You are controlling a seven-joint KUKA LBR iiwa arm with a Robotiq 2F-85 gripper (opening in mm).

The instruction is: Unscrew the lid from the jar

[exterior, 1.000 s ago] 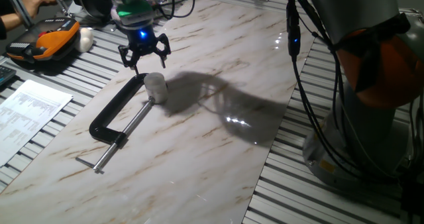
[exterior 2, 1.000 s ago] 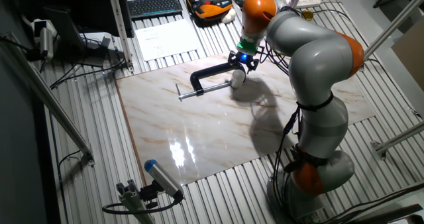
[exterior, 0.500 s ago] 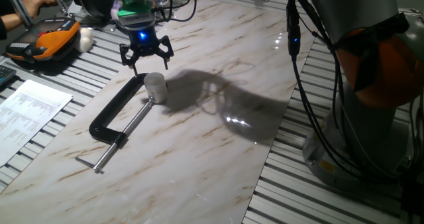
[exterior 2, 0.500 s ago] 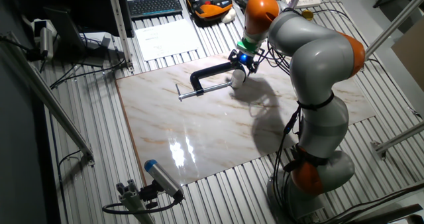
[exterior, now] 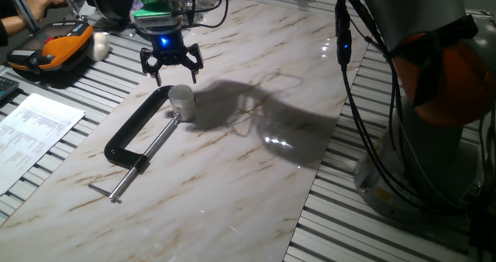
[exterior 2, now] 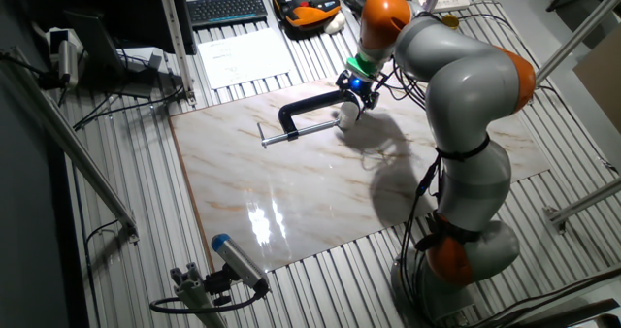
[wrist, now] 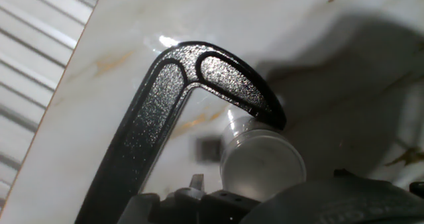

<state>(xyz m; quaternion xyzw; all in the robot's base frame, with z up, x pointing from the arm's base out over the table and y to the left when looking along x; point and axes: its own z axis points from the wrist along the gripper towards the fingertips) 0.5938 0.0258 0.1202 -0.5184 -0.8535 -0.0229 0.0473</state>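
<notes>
In the hand view the gripper's own dark housing was seen only as a blurred mass along the bottom edge, and its fingertips were cut off there. Just beyond it the lid [wrist: 264, 159] was seen from above as a pale round top, with the jar beneath almost wholly hidden by it; the seam between the two could not be made out in any view. The curved end of the black C-clamp [wrist: 199, 78] was pressed against the far side of the lid, and its long arm ran off the lower left edge. In one fixed view the jar [exterior: 183, 105] was seen standing upright on the marbled bench [exterior: 256, 169], held between the jaws of the C-clamp [exterior: 136, 134], with the lid [exterior: 180, 91] on top. The gripper [exterior: 172, 70] was held just above and behind the lid, its fingers [exterior: 156, 65] spread apart and touching nothing. In the other fixed view the gripper [exterior 2: 351, 88] and the jar [exterior 2: 346, 115] were small but could be made out. Farther off, an orange case [exterior: 50, 49] and a white lump [exterior: 99, 45] were seen on the slatted surface, and a printed sheet [exterior: 31, 134] was cut off by the left edge.
</notes>
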